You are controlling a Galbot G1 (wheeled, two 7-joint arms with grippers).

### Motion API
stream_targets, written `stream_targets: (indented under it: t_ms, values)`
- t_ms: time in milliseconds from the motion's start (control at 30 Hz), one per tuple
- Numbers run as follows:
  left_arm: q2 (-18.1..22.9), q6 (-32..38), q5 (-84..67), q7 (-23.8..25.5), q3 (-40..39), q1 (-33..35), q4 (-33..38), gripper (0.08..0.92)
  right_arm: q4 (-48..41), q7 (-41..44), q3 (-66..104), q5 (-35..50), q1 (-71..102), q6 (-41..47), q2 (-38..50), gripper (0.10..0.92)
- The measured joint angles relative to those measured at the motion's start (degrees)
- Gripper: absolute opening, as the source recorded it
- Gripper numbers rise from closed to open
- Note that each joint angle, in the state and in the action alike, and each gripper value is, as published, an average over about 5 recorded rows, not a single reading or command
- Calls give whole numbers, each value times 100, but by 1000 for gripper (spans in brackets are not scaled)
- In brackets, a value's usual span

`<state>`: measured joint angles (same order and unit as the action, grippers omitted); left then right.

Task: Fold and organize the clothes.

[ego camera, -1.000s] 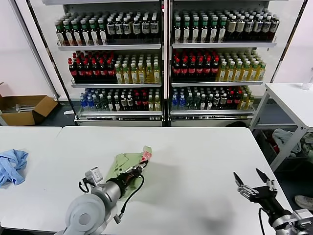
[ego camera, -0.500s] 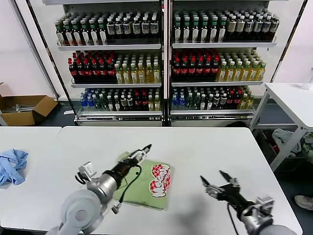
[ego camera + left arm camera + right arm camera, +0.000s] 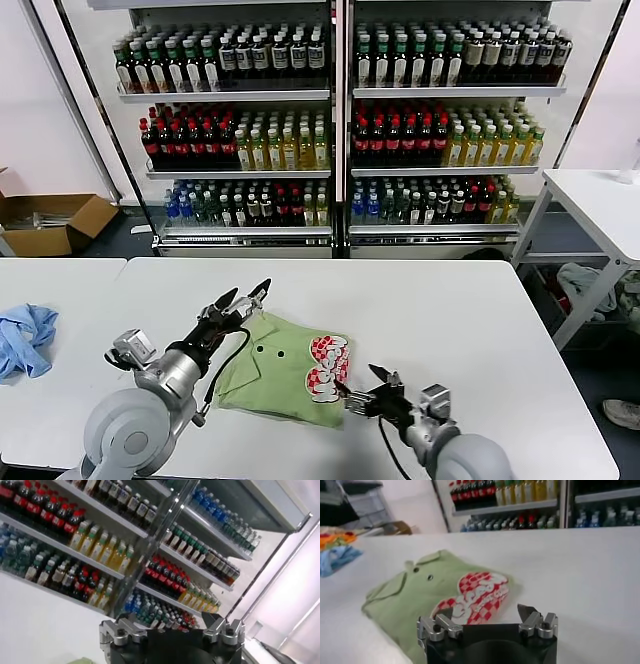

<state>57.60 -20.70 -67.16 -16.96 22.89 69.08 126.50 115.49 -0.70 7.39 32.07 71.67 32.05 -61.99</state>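
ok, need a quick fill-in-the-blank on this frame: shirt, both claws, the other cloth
1. The light green short-sleeved polo shirt lies on the white table with its red-and-white graphic facing ____.
2. The left claw is above the shirt's collar edge, fingers ____.
3. The right claw is open beside the shirt's ____ graphic.
4. The crumpled light blue cloth lies on the robot's far ____.

Missing words: up; open; red-and-white; left
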Motion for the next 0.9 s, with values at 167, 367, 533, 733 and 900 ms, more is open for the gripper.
stream_targets:
  t_ms: [167, 367, 533, 733, 900]
  values:
    - [-58, -21, 98, 42, 117, 69, 44, 823, -253, -27, -323, -199, -199, 11, -49, 750]
    - [-48, -26, 116, 52, 230, 176, 123, 823, -356, 37, -481, -392, -290, -33, -58, 577]
    - [-16, -26, 134, 60, 266, 252, 132, 823, -382, 170, -541, -581, -322, -129, -41, 429]
    - [-61, -26, 153, 89, 376, 294, 87, 823, -302, 374, -450, -851, -302, -195, 49, 256]
    - [-90, -26, 154, 106, 444, 310, 42, 823, -191, 548, -260, -998, -258, -227, 168, 132]
